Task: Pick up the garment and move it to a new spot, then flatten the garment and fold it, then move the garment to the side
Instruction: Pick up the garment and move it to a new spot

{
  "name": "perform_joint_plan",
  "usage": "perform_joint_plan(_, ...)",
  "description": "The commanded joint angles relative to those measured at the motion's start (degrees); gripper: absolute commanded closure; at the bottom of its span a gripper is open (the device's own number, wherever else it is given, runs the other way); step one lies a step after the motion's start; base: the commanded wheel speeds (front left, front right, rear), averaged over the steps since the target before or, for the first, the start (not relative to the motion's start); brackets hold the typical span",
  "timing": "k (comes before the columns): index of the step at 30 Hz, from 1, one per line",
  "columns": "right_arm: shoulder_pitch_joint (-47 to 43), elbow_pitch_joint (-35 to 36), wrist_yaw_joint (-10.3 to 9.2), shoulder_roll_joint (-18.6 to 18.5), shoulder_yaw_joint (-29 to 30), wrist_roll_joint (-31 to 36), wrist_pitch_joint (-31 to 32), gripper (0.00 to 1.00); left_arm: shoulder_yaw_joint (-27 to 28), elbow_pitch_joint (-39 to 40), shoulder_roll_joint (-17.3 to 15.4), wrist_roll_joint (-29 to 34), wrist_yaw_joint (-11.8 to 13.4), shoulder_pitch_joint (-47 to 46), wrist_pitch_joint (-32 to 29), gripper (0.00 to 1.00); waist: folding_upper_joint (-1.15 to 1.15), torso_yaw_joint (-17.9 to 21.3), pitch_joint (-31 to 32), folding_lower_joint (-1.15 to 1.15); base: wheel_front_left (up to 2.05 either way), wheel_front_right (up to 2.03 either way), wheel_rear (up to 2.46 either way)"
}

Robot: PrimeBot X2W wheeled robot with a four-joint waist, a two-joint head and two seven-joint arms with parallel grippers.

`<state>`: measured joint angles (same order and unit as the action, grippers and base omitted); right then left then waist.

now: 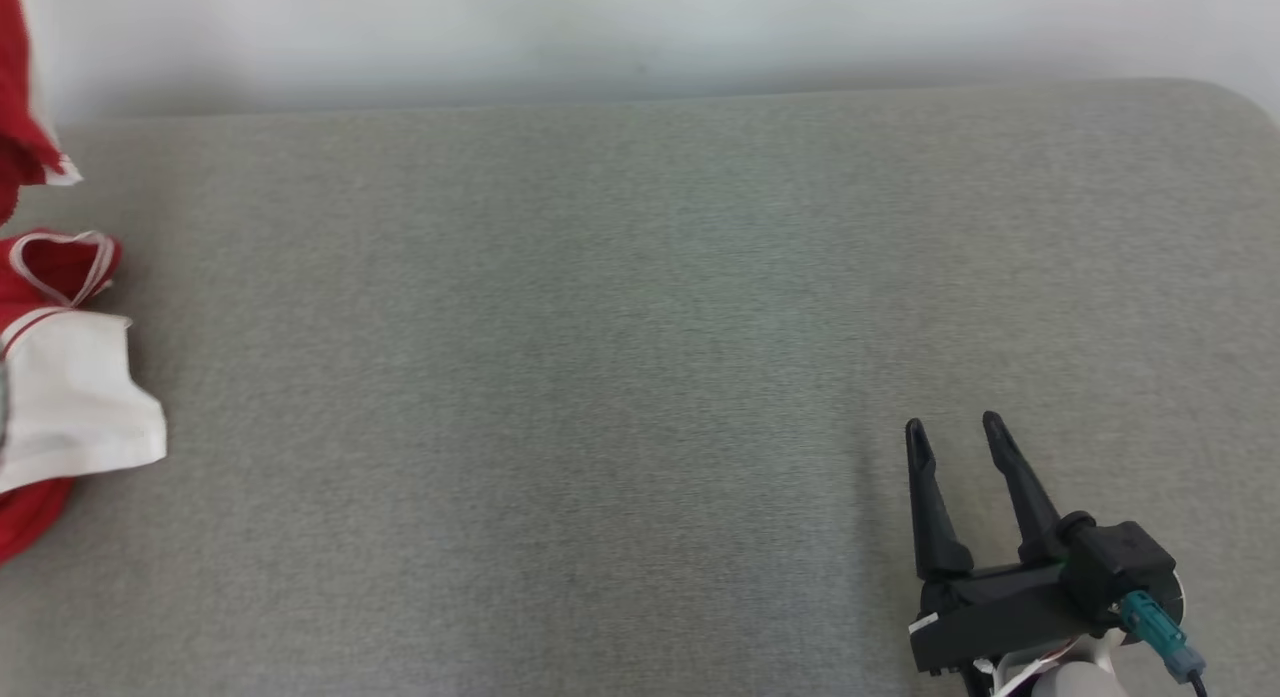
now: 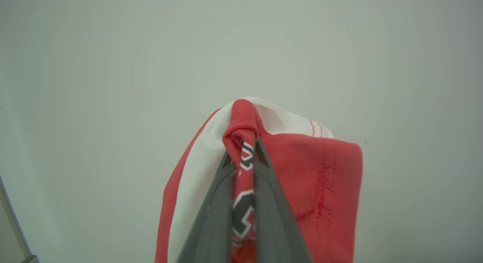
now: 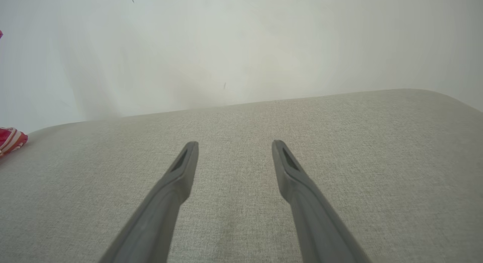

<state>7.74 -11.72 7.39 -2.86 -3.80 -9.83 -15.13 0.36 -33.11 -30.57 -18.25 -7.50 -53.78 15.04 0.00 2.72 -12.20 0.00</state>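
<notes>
- Garment (image 1: 70,397), red and white: at the far left edge of the head view. One part is bunched on the grey surface (image 1: 640,377), and another rises toward the top-left corner, apparently lifted.
- Left hand (image 2: 249,142): closed tight on a fold of the garment. Red cloth with black-and-white print is pinched between the fingers, and white and red layers hang down either side. A pale wall (image 2: 113,66) lies beyond, so the gripped part looks clear of the surface.
- Surface, middle stretch: bare grey cloth between the garment and the right hand, probably room for the new spot.
- Right hand (image 1: 954,424): at the lower right, fingers spread wide and holding nothing. It sits low over the surface, well apart from the garment.
- Governing relation: the garment lies left of the right hand, across the whole surface, so the left hand is by far the nearer. A carry would likely run rightward toward the middle. The garment is too bunched to tell its long axis.
- Views compared: the left wrist view gives the grip itself. The head view gives how much cloth trails on the surface. The right wrist view catches a small red corner at its left edge.
</notes>
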Motion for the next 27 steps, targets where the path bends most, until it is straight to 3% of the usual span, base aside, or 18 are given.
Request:
perform_joint_plan(1, -1.0, 0.0, 0.19, 0.0, -0.3, -0.4, -0.1, 0.00, -0.9, 1.3, 1.1, 0.5, 0.6, -0.4, 0.2, 1.00, 0.00, 2.4, 1.0, 0.00, 0.00, 0.00, 0.00)
perform_joint_plan(6, -0.9, -0.1, 0.19, -0.1, -0.6, -1.4, 0.0, 0.00, -2.9, 5.5, 3.4, 1.2, 1.5, 0.3, -1.1, 1.00, 0.00, 6.2, 1.1, 0.00, 0.00, 0.00, 0.00)
perform_joint_plan(16, -2.3, -0.6, 0.19, -0.1, -0.1, -2.0, 0.0, 0.00, -9.6, 14.5, 11.9, 1.0, 2.8, 6.2, -4.3, 1.00, 0.00, 12.3, 0.8, 0.00, 0.00, 0.00, 0.00)
perform_joint_plan(27, -1.6, -1.0, 0.19, -0.1, -0.8, -2.1, 0.0, 0.00, -16.4, 9.5, 19.9, -0.9, 1.7, 14.0, -2.7, 1.00, 0.00, 12.9, 0.6, 0.00, 0.00, 0.00, 0.00)
